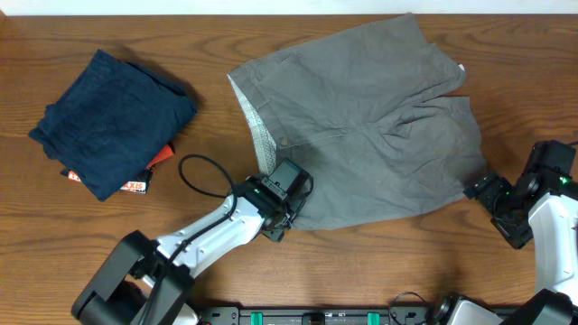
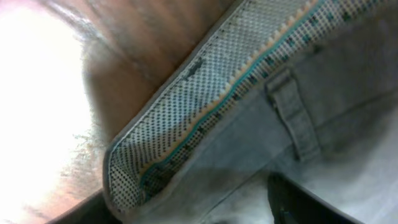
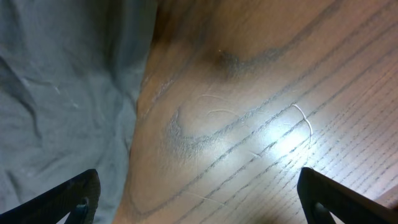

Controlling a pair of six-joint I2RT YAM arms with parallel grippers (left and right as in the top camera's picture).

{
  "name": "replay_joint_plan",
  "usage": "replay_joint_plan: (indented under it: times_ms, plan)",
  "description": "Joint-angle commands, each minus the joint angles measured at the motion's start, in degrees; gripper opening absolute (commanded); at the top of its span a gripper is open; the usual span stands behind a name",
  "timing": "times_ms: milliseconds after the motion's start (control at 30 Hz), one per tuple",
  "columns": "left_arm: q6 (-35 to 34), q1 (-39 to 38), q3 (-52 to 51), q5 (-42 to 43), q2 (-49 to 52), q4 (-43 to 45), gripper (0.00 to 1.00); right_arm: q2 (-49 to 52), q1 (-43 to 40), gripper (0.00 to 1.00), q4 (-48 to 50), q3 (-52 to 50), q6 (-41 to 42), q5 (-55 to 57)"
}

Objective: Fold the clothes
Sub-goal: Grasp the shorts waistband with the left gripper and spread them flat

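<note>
Left gripper [image 1: 291, 203] is sitting at trousers [image 1: 361, 117] waistband [image 2: 205, 118], lower centre, clamp unclear; right gripper [image 1: 483, 191] is hovering spread; no fold made yet.

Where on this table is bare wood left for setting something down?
Bare wood: the strip between the navy garment and the waistband of the trousers; the front edge between the left gripper and right gripper; the back right corner beyond the trouser legs. Crowded: the waistband corner and the near leg hem, where the grippers sit.
</note>
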Motion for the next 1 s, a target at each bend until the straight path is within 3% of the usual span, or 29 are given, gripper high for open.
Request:
replay_joint_plan:
  times_ms: [0, 33, 100, 267, 467, 700, 833, 967]
  plan:
    - [0.9, 0.2, -1.3, -1.5, 3.1, -0.1, 0.37, 0.3, -0.3, 0.99, -0.1, 0.5, -0.7, 0.0]
    - [1.7, 0.2, -1.3, -1.5, 2.9, -0.1, 0.29, 0.3, -0.3, 0.99, -0.1, 0.4, -0.7, 0.0]
    - [4.3, 0.5, -1.3, -1.5, 2.4, -0.1, 0.23, 0.3, -0.3, 0.99, 0.0, 0.4, -0.7, 0.0]
    - [16.3, 2.8, -1.3, -1.5, -0.5, -2.5, 0.19, 0.3, -0.3, 0.99, 1.9, -0.4, -0.6, 0.0]
    - [23.2, 5.6, -1.3, -1.5, -7.0, -9.6, 0.13, 1.8, -0.3, 0.99, 5.5, -2.7, -0.6, -1.4]
    - [25.2, 5.5, -1.3, -1.5, -12.0, -12.4, 0.14, 5.0, 1.7, 0.92, 7.5, -7.5, 2.4, -8.3]
    - [25.2, 5.5, -1.3, -1.5, -12.1, -13.1, 0.13, 5.5, 2.3, 0.89, 14.4, -12.7, 5.4, -8.3]
    - [25.2, 5.5, -1.3, -1.5, -12.1, -15.9, 0.12, 5.5, 2.3, 0.71, 25.1, -17.2, 7.4, -8.4]
